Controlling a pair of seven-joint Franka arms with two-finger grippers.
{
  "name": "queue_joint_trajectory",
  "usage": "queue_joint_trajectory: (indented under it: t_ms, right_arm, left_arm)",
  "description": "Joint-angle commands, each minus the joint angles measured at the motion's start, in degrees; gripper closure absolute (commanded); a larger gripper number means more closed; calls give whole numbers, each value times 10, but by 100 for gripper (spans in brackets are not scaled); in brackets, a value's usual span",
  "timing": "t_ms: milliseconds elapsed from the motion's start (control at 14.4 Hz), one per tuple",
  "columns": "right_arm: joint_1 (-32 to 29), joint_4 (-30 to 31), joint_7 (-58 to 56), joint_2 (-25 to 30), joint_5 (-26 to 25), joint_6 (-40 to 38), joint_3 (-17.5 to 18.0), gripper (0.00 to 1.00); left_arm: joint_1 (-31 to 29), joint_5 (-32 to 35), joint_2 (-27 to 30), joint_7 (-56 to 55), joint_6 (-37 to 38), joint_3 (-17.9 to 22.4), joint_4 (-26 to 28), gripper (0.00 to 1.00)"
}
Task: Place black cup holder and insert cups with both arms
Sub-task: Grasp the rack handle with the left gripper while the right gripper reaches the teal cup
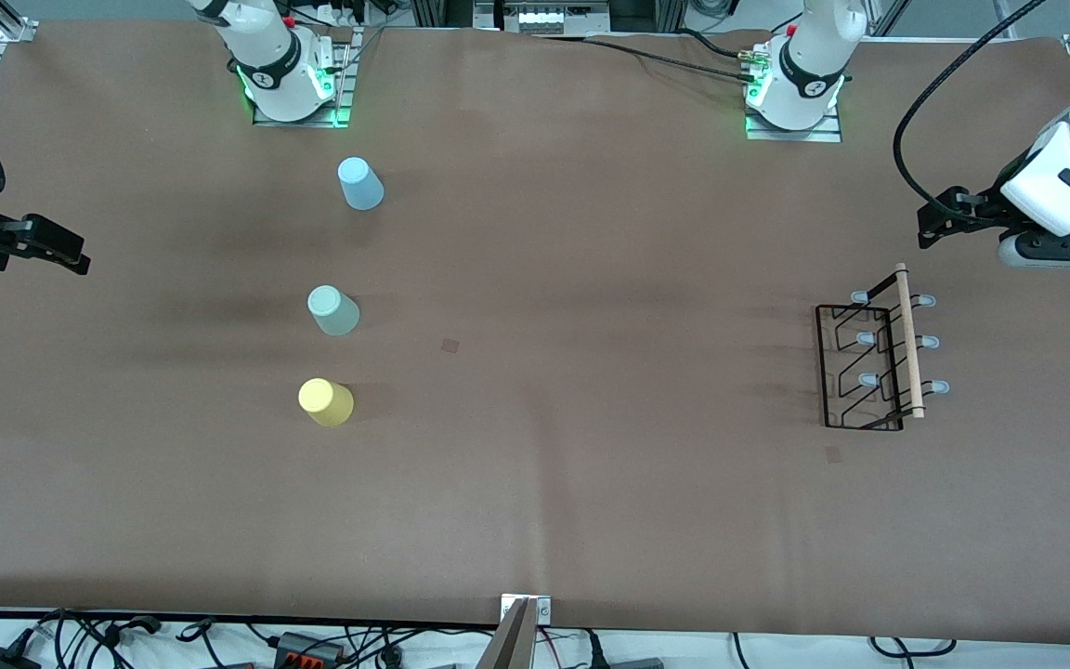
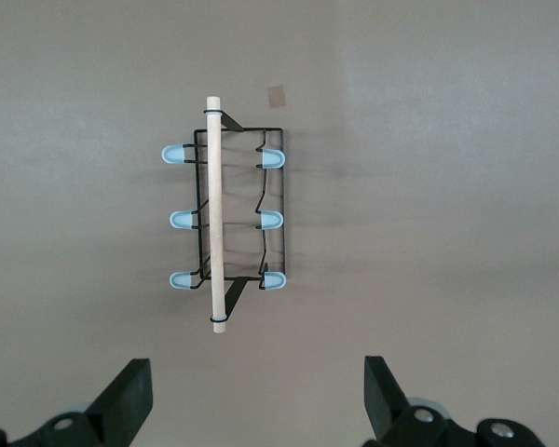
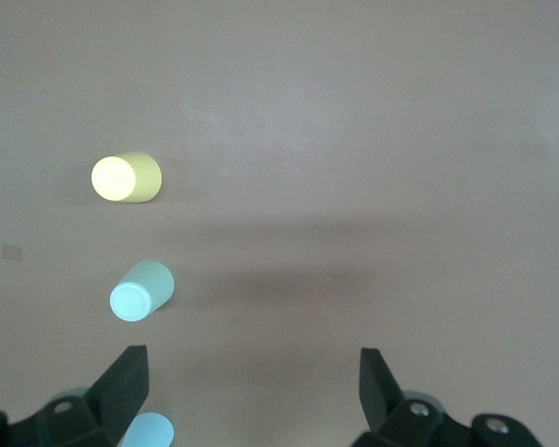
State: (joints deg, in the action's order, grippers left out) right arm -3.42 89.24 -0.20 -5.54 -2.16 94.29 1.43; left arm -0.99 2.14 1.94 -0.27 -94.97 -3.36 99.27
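Black wire forms the holder (image 1: pixel 874 364), which stands on the brown table (image 1: pixel 591 465) toward the left arm's end, a pale wooden rod (image 1: pixel 908 340) along its top and blue-tipped pegs (image 1: pixel 928 342) sticking out on both sides. It lies just nearer the front camera than the left pincer (image 1: pixel 932 221), which hangs in the air with nothing in it, its two fingers (image 2: pixel 130 396) spread wide; in the left wrist view the holder (image 2: pixel 233 219) sits between and ahead of them, untouched.

Three cups stand upside down in a row toward the right arm's end, well apart from the holder: the blue cup (image 1: pixel 360 183) closest to the robot bases, the green cup (image 1: pixel 333 310) in the middle, the yellow cup (image 1: pixel 325 401) nearest the front camera. The right pincer (image 1: pixel 66 253) hangs at that end of the table, beside the row and clear of it, fingers (image 3: pixel 126 382) parted and holding nothing.
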Motion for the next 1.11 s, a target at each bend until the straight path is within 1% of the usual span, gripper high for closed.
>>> queue_joint_trajectory:
  t_ms: [0,418,488,557,627,836,975,1045]
  right_arm:
    - [-4,11,1,8,2,-2,2,0]
    - [2,13,-3,-3,3,-8,8,0]
    - [4,24,-3,-3,3,-9,8,0]
    - [9,32,-1,-3,3,-5,8,0]
    - [12,34,0,-8,3,-5,9,0]
    - [13,58,1,-11,5,-5,9,0]
    - [13,86,-7,-18,11,8,9,0]
    - [25,109,1,-17,21,27,9,0]
  left_arm:
    - [-4,-6,3,12,10,-2,-7,0]
    - [-3,-6,0,4,11,-2,-7,0]
    - [-3,-6,-17,3,15,-2,-12,0]
    - [-3,-6,-17,4,28,-1,-19,0]
    - [-3,-5,-29,1,34,0,-28,0]
    - [-2,-5,-61,5,92,3,-57,0]
    - [-2,-5,-97,10,93,3,-76,0]
    - [-4,-1,-123,15,96,5,-101,0]
